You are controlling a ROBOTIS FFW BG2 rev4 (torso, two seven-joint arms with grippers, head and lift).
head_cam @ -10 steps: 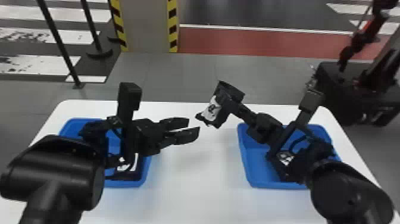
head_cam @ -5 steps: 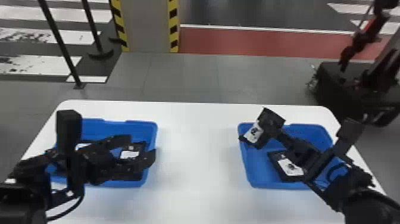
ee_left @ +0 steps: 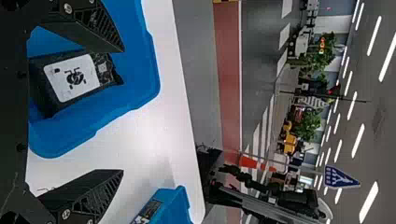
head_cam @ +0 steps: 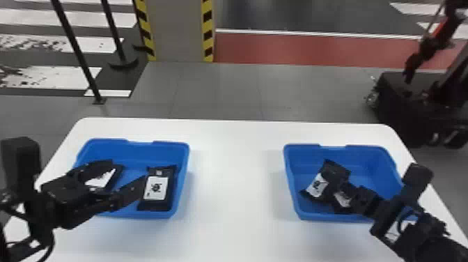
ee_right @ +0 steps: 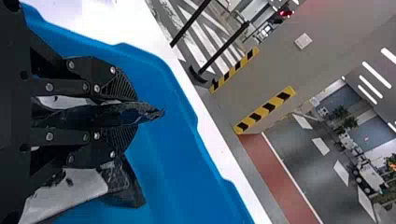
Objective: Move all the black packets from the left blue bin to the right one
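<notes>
In the head view my left gripper (head_cam: 122, 179) stands open over the left blue bin (head_cam: 184, 167). One black packet (head_cam: 156, 188) with a white label lies along that bin's right wall, another (head_cam: 104, 177) lies partly behind the fingers. The left wrist view shows my left gripper (ee_left: 122, 112) spread wide, a packet (ee_left: 72, 77) beyond it. Inside the right blue bin (head_cam: 290, 181), my right gripper (head_cam: 343, 195) holds a black packet (head_cam: 318, 184) above another packet (head_cam: 343, 200). In the right wrist view my right gripper (ee_right: 135, 114) is closed on the packet (ee_right: 93, 114).
The white table (head_cam: 236, 174) lies between the bins. Behind it stand a striped pillar (head_cam: 177, 31), black posts (head_cam: 75, 48) and, at the right, a dark wheeled machine (head_cam: 400, 104).
My left arm has drawn back left from the table's middle to the left bin, its fingers open. My right gripper has brought its packet down and rightward into the right bin.
</notes>
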